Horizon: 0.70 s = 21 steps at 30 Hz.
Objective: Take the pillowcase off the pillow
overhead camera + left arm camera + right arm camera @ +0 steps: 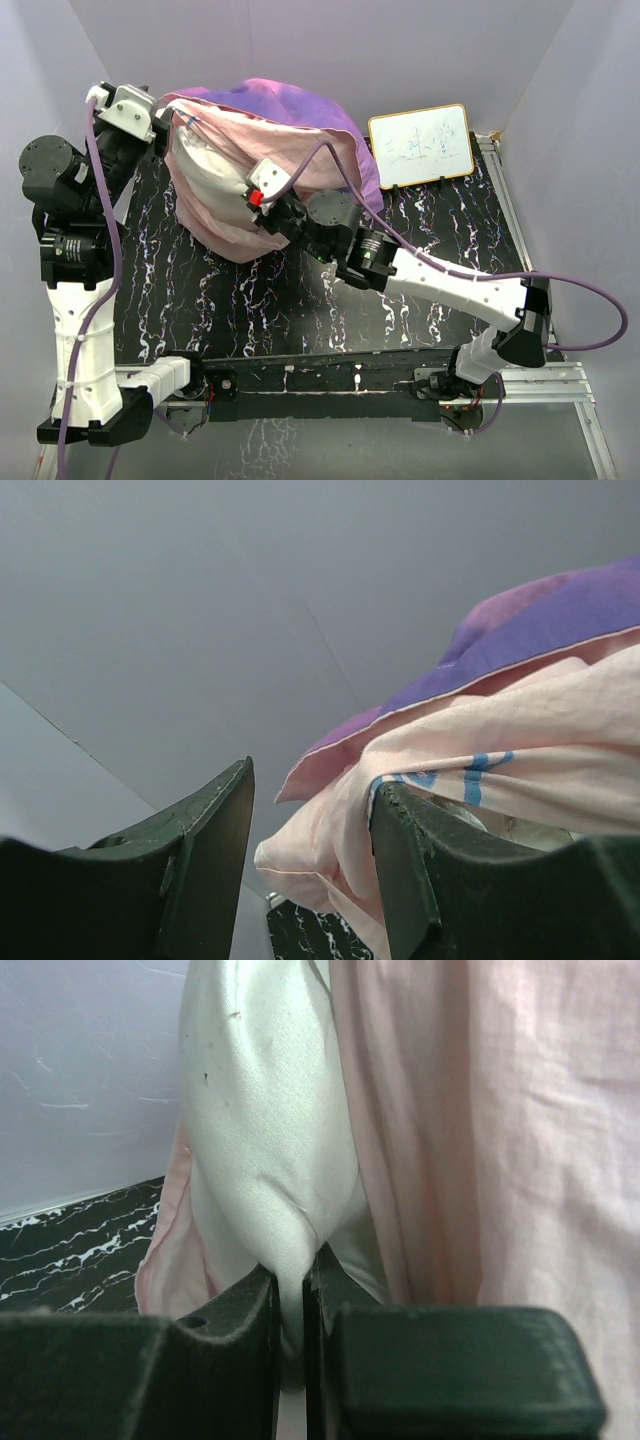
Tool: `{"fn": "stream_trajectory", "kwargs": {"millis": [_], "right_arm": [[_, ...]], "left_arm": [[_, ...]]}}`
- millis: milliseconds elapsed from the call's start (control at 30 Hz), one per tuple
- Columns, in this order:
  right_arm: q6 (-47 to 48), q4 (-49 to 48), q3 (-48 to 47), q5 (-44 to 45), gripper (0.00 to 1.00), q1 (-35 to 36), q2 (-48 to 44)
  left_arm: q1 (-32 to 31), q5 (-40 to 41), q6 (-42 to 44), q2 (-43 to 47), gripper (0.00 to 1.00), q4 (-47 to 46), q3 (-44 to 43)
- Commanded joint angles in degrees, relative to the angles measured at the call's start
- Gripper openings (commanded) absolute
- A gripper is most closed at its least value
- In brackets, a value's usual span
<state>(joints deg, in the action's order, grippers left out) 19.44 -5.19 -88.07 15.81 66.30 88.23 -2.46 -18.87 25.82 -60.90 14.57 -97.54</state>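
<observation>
The pillowcase (290, 110) hangs bunched above the table, purple outside and pale pink inside. The white pillow (200, 172) bulges out of its open left side. My right gripper (245, 195) is shut on a fold of the white pillow; in the right wrist view the pillow cloth (265, 1110) is pinched between the jaws (292, 1272), with the pink pillowcase lining (520, 1110) beside it. My left gripper (163, 125) is open at the pillowcase's upper left corner. In the left wrist view (310, 780) its right finger touches pink cloth (330, 830) by a blue-white tag (470, 770).
A small framed whiteboard (420, 145) leans at the back right, close to the pillowcase's right edge. The black marbled table top (250, 300) lies between the pillow and the arm bases. Pale walls close in the left, back and right.
</observation>
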Motion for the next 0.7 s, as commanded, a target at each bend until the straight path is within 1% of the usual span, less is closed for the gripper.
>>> {"fn": "stream_trajectory", "kwargs": {"millis": [0, 200, 300, 433, 500, 567, 600, 667], "right_arm": [[-2.24, 0.09, 5.13, -5.88, 0.08, -0.22, -6.67], [-8.02, 1.63, 13.54, -14.03, 0.08, -0.21, -14.11], [-11.19, 1.85, 17.39, -18.49, 0.08, 0.24, -17.71], [-15.60, 0.71, 19.73, -23.28, 0.08, 1.19, -21.93], [-18.65, 0.33, 18.71, -26.37, 0.08, 1.28, -22.81], [-20.86, 0.10, 16.72, -27.76, 0.08, 1.26, -22.98], [-21.60, 0.02, 15.87, -27.25, 0.08, 1.28, -23.08], [-22.02, 0.40, 14.13, -23.45, 0.08, 1.22, -23.41]], "left_arm": [[0.26, 2.36, -4.61, -1.63, 0.42, -5.70, -4.40], [0.24, -6.98, -12.68, -6.94, 0.29, 4.57, -7.91], [0.22, -11.10, -17.95, -9.15, 0.18, 6.66, -6.83], [0.26, -17.51, -24.89, -11.54, 0.11, 7.12, -3.74], [0.17, -20.94, -28.79, -12.58, 0.10, 6.17, -1.92], [-0.26, -24.42, -30.26, -13.83, 0.11, 6.80, -1.24], [-0.46, -26.00, -30.04, -14.53, 0.15, 7.97, -2.02], [-0.57, -28.15, -27.56, -15.42, 0.29, 10.99, -4.77]]}}
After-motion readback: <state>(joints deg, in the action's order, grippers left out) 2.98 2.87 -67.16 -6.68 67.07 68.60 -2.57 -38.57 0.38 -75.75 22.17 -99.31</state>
